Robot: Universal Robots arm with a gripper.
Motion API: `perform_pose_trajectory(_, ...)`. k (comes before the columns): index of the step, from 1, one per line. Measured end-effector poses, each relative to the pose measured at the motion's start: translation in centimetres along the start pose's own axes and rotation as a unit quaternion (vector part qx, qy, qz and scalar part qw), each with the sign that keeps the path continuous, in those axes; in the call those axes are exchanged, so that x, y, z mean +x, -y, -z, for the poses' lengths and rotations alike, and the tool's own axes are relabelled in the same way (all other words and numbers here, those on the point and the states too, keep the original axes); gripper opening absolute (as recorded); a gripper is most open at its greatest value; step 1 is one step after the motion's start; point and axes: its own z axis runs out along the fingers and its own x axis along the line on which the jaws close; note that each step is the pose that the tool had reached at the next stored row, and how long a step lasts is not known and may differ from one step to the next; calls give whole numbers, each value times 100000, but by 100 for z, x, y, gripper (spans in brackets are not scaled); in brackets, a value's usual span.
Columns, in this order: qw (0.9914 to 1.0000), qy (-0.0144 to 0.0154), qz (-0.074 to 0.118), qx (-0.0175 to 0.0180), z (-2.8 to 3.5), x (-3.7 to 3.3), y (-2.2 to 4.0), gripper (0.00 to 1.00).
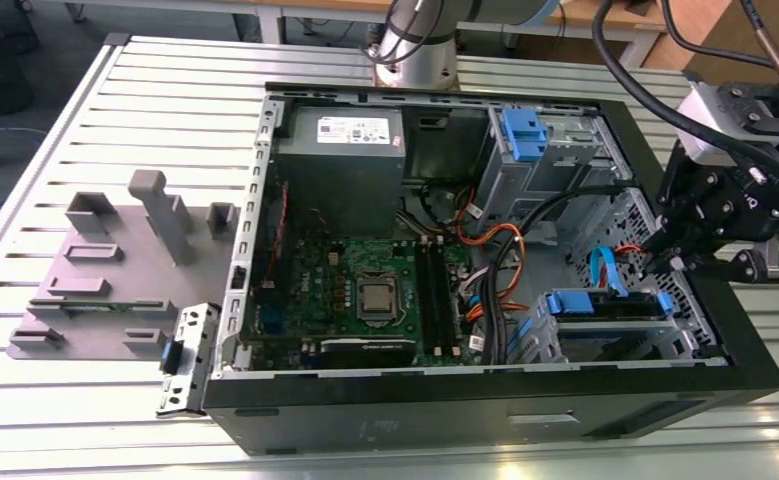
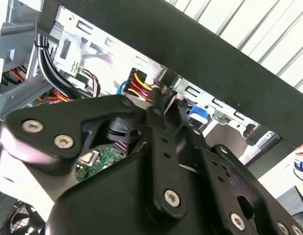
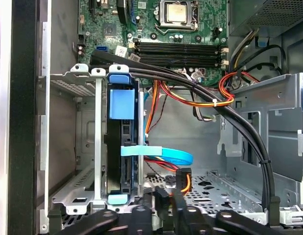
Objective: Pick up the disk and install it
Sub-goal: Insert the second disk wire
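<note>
The arm reaches in from the exterior view's right, its gripper (image 1: 693, 262) hanging over the right wall of the open computer case (image 1: 496, 400), close to the metal drive bay (image 1: 603, 335). Whether the fingers stand open or closed cannot be told; nothing is seen in their grasp. The disk (image 1: 605, 303) sits in that bay, near the case's front right corner in the exterior view. The first wrist view shows the disk (image 3: 123, 142) edge-on in its blue carrier, upright between the bay rails, a light-blue flat cable (image 3: 158, 152) crossing it. The motherboard (image 3: 161, 29) lies beyond.
</note>
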Motion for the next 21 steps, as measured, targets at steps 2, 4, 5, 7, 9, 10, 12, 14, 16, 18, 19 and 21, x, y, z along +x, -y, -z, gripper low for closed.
perform_pose_trajectory(2,100000,-20,-1,-2,0,0,0,23)
perform_pose_trajectory(4,100000,-35,1,-2,0,0,0,16)
perform_pose_trajectory(5,100000,-45,-1,-1,0,0,0,16)
perform_pose_trajectory(7,100000,-63,-1,-1,0,0,0,16)
perform_pose_trajectory(9,100000,-80,-2,-2,0,0,0,16)
perform_pose_trajectory(10,100000,-92,-1,-1,0,0,0,16)
perform_pose_trajectory(12,100000,-98,0,8,0,-1,-9,16)
perform_pose_trajectory(14,100000,-102,8,120,-2,0,-45,16)
perform_pose_trajectory(16,100000,-140,13,192,-4,0,-79,16)
perform_pose_trajectory(18,100000,-162,15,216,-5,1,-97,16)
perform_pose_trajectory(19,100000,-165,16,220,-5,1,-104,16)
perform_pose_trajectory(21,100000,-181,15,223,-5,1,-110,16)
